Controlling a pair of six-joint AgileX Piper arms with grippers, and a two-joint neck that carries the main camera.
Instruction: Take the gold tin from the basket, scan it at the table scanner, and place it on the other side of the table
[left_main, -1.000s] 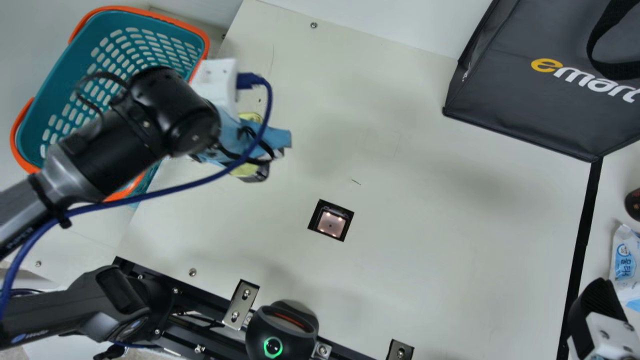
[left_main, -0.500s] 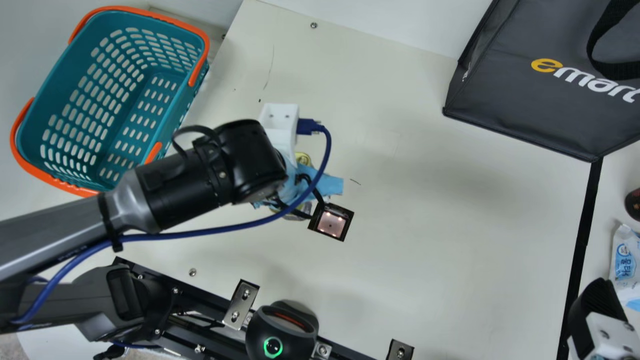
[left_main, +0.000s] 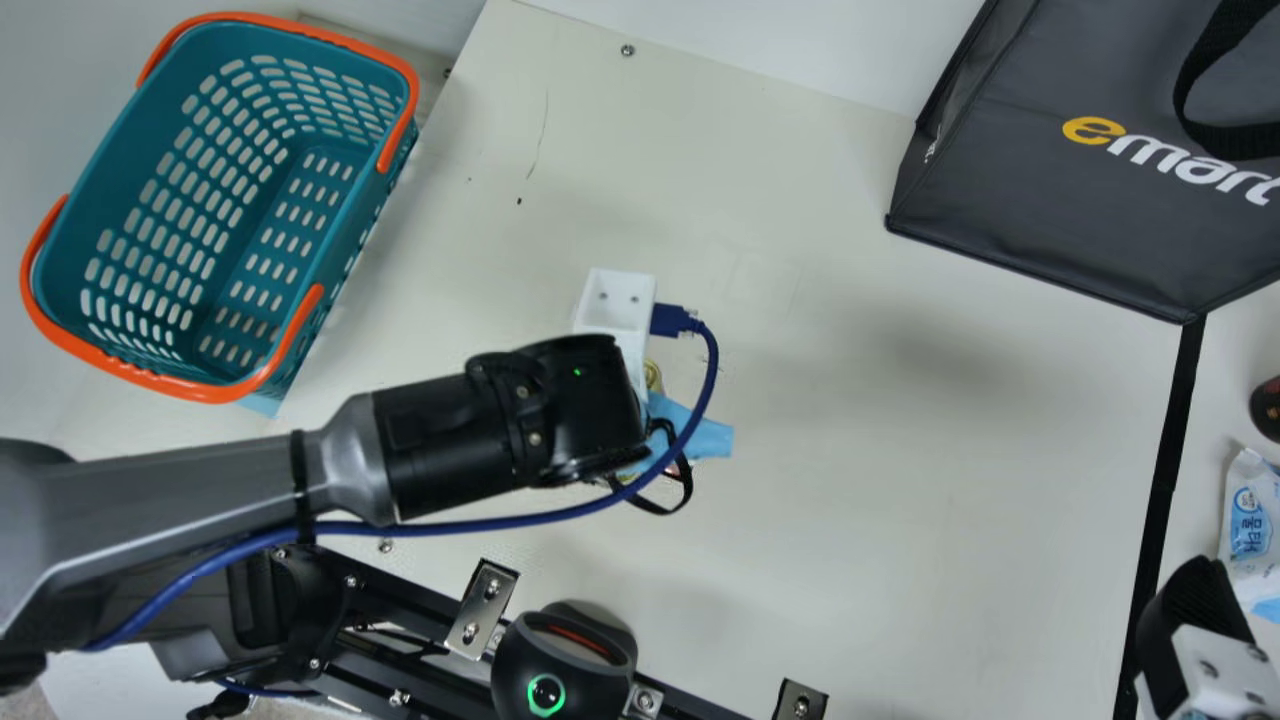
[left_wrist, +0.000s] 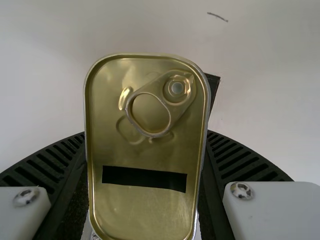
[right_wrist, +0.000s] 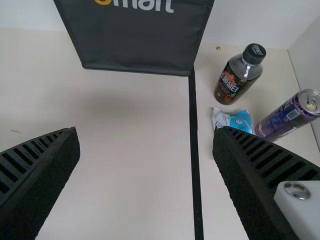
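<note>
So our left gripper (left_wrist: 146, 137) has the gold tin (left_wrist: 145, 155) pinched, its long axis square across the squeeze, with the scanner (left_wrist: 214, 90) peeking out past one side. We'd guess scanning's the step in hand; left's our nearer arm, while our right gripper (right_wrist: 145, 134) sits spread across the table (left_main: 900, 500).

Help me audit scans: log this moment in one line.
left end effector: shut on gold tin | tin: over table scanner, hiding most of it | right end effector: open | scan result: cannot tell
</note>
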